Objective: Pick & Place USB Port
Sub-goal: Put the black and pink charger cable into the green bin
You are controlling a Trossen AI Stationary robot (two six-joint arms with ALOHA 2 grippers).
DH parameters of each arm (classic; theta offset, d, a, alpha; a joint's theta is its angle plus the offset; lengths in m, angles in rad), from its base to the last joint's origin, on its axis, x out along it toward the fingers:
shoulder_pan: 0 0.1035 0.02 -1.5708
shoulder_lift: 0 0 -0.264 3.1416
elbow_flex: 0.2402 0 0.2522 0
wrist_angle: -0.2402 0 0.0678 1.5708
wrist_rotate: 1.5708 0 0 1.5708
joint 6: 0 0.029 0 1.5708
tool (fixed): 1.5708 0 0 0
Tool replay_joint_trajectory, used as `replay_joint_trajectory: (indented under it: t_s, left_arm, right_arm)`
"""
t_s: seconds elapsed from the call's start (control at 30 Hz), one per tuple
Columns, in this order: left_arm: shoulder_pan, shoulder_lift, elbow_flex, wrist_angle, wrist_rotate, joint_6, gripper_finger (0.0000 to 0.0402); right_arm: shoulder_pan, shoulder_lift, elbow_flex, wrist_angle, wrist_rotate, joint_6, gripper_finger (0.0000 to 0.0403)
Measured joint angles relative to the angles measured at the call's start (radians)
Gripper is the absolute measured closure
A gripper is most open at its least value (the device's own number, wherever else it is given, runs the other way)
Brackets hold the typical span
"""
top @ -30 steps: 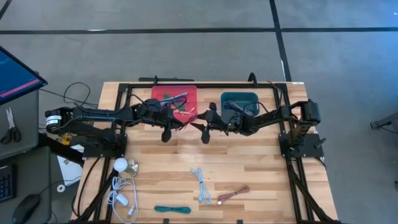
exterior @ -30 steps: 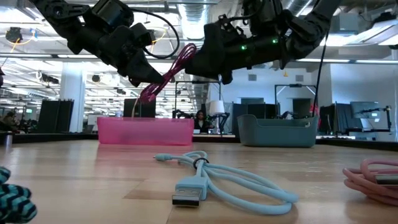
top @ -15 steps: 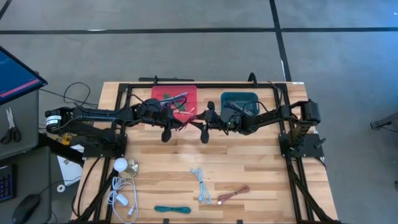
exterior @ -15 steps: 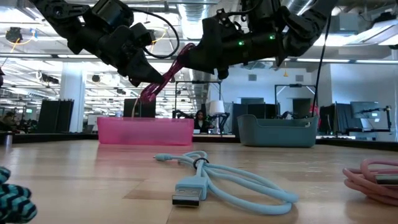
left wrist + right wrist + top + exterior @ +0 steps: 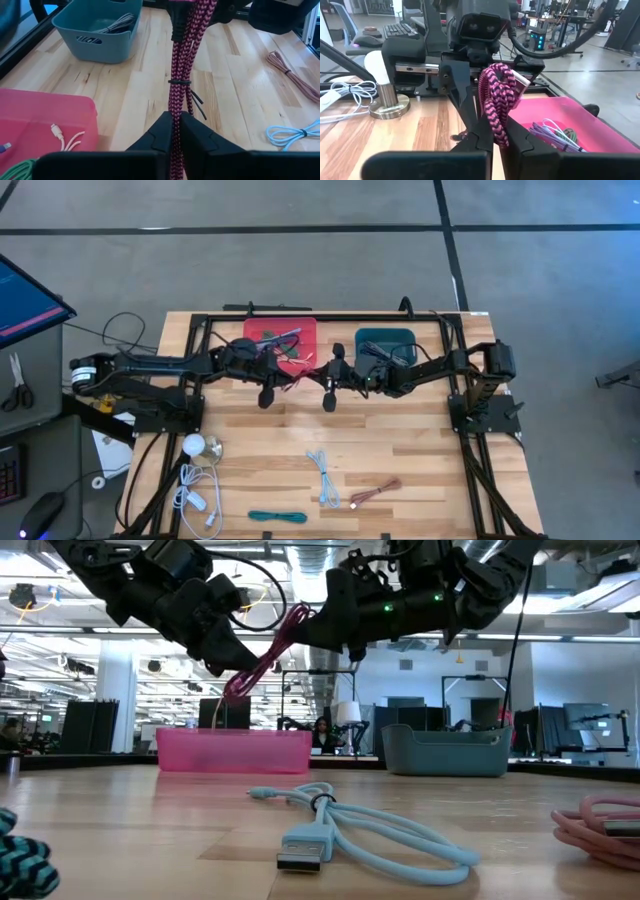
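A pink-and-black braided USB cable bundle (image 5: 268, 658), bound by a thin tie (image 5: 179, 82), hangs in the air between my two grippers, just in front of the pink bin (image 5: 281, 338). My left gripper (image 5: 268, 373) is shut on one end of it and my right gripper (image 5: 330, 374) is shut on the other end. The teal bin (image 5: 386, 343) stands to the right of the pink one and holds a grey cable (image 5: 116, 22). My left gripper pinches the bundle's several strands (image 5: 175, 118) between its two fingers, with the fingers lying along the bundle. The bundle runs straight on from the fingertips to the other gripper, clear of the table. My right gripper pinches the looped end of the bundle (image 5: 497, 126) between its two fingers, coming level from the table's right. The loop (image 5: 496, 85) stands up above the fingertips, clear of the table.
In the pink bin lie purple, green and white cables (image 5: 555, 134). On the near half of the table lie a light blue cable (image 5: 323, 477), a pink cable (image 5: 375, 493), a teal braided cable (image 5: 277, 517) and a white cable beside a small lamp (image 5: 194, 446).
My right gripper has edged toward the table's left and shut on the free end of the bundle, which my left gripper keeps holding. That end of the bundle stands a little higher now than before.
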Motion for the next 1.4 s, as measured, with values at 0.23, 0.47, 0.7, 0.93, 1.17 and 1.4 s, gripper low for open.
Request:
replay_joint_trajectory:
  t_s: [0.23, 0.47, 0.7, 0.93, 1.17, 1.4]
  left_arm:
    - [0.0, -0.04, 0.0, -0.048, -0.007, 0.0, 0.0369]
    - [-0.001, -0.052, 0.002, -0.068, -0.003, 0.001, 0.0368]
    - [0.002, -0.092, 0.0, -0.145, -0.003, 0.007, 0.0368]
    - [0.002, -0.201, 0.0, -0.268, -0.015, 0.027, 0.0367]
    - [0.002, -0.255, 0.0, -0.283, -0.025, 0.027, 0.0367]
    - [0.002, -0.255, 0.0, -0.315, -0.036, 0.027, 0.0367]
  right_arm:
    - [-0.002, 0.0, 0.001, -0.023, 0.0, -0.003, 0.0401]
    - [-0.003, -0.063, -0.054, -0.046, 0.0, -0.019, 0.0402]
    - [-0.025, -0.223, -0.155, -0.137, 0.088, -0.021, 0.0403]
    - [-0.029, -0.366, -0.243, -0.225, 0.184, -0.019, 0.0403]
    - [-0.031, -0.496, -0.299, -0.37, 0.333, 0.004, 0.0403]
    - [-0.048, -0.604, -0.337, -0.442, 0.367, 0.021, 0.0403]
